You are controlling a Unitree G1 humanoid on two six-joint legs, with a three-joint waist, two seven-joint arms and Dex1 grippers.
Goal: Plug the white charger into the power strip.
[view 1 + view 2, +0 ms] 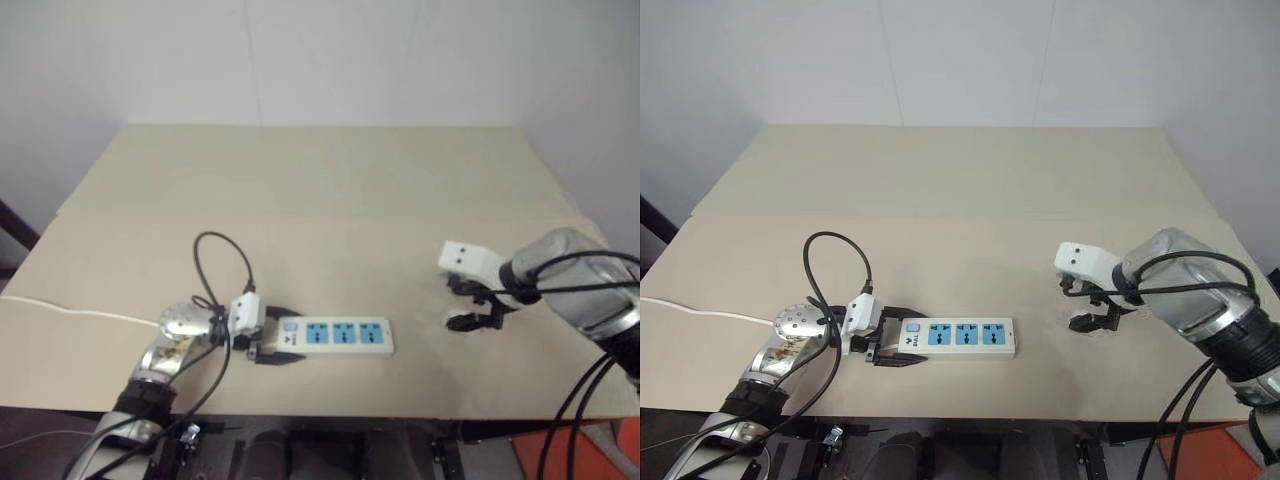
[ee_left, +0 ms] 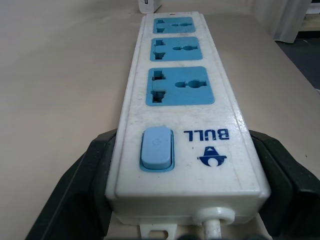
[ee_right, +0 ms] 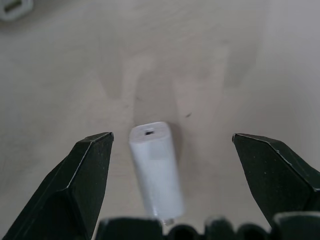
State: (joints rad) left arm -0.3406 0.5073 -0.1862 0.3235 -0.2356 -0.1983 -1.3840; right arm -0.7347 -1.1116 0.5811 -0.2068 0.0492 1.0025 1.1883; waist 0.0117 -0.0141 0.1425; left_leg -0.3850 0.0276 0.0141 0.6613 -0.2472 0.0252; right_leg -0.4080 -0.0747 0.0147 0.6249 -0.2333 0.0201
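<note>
Right wrist view, right gripper (image 3: 170, 185): fingers spread wide, the white charger (image 3: 156, 167) lying between them untouched on the table (image 3: 210, 60).
Left gripper (image 2: 185, 180): pinching the power strip (image 2: 182, 107) at its switch end.
Charger: well apart from the strip.

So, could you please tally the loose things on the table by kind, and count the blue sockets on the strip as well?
White charger: 1
Power strip: 1
Total loose things on the table: 2
Blue sockets on the strip: 3
</note>
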